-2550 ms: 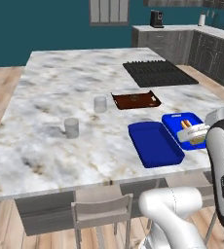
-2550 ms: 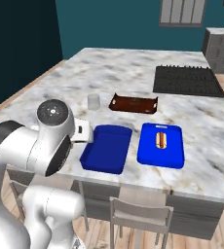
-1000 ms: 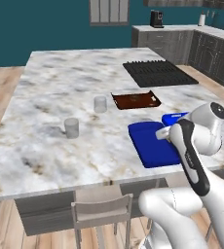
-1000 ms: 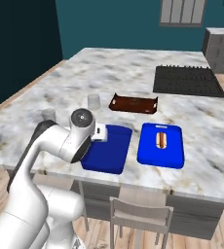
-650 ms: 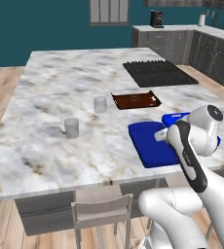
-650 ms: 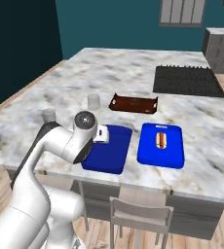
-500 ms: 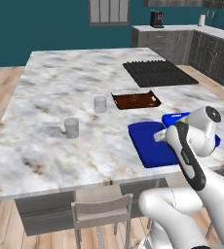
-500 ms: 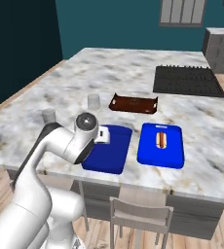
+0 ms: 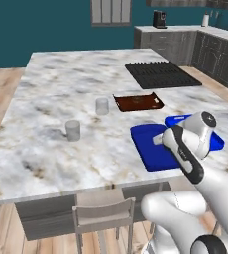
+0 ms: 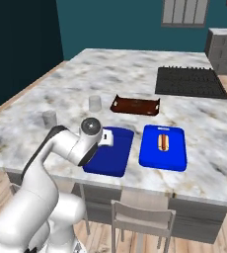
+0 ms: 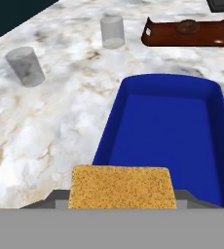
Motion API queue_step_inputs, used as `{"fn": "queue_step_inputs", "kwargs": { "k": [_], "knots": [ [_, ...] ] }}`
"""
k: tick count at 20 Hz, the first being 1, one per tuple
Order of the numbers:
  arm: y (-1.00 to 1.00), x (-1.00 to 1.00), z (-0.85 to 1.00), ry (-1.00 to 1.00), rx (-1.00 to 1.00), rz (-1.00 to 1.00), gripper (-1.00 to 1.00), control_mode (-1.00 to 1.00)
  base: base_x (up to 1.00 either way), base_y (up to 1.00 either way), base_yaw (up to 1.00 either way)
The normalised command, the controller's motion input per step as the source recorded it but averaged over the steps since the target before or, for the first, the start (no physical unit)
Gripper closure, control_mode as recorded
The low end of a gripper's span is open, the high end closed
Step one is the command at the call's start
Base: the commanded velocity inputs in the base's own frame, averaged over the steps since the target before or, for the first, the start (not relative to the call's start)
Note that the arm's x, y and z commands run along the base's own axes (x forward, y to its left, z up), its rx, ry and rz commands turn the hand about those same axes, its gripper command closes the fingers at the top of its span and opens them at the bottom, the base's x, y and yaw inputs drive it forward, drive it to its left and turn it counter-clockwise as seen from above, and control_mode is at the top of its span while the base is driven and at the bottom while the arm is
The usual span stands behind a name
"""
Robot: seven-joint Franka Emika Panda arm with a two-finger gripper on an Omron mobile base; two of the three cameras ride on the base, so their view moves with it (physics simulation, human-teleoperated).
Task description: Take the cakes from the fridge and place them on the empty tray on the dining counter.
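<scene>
Right now the yellow-orange cake sits at the bottom centre of the hand view, a squarish speckled slab wedged between the two dark tips of the claw, so the claw is grasping the cake with its jaws spread to the cake's width. Directly above it in that frame, that is, ahead along the claw's line of sight, lies the empty blue tray, its near rim out of view below, behind the cake. The tray's long axis runs up the frame, away from the claw, and its bare floor fills the centre and right.

In the left base view the tray shows at centre right with the arm's wrist bent over its near right corner; in the right base view it lies left of centre, beside the second blue tray carrying the hot-dog-like item, with the wrist at its near left edge. Both trays rest on the marbled counter.

So the relation that matters: the cake hangs near the tray's near short rim, not yet over the middle of the floor. My judgement is that the coming move calls for a short advance along the tray's long axis and a lowering before letting go. The dark red-brown cake cannot be made out with certainty in these views.
</scene>
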Motion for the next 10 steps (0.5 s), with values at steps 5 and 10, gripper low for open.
{"fn": "queue_step_inputs", "kwargs": {
  "k": [5, 10],
  "knots": [
    [0.00, 0.31, -0.08, 0.00, 0.00, 0.00, 1.00, -1.00, 0.00, 0.00, 0.00],
    [-0.07, 0.28, 0.00, 0.00, 0.00, 0.00, 1.00, -1.00, 0.00, 0.00, 0.00]
  ]
}}
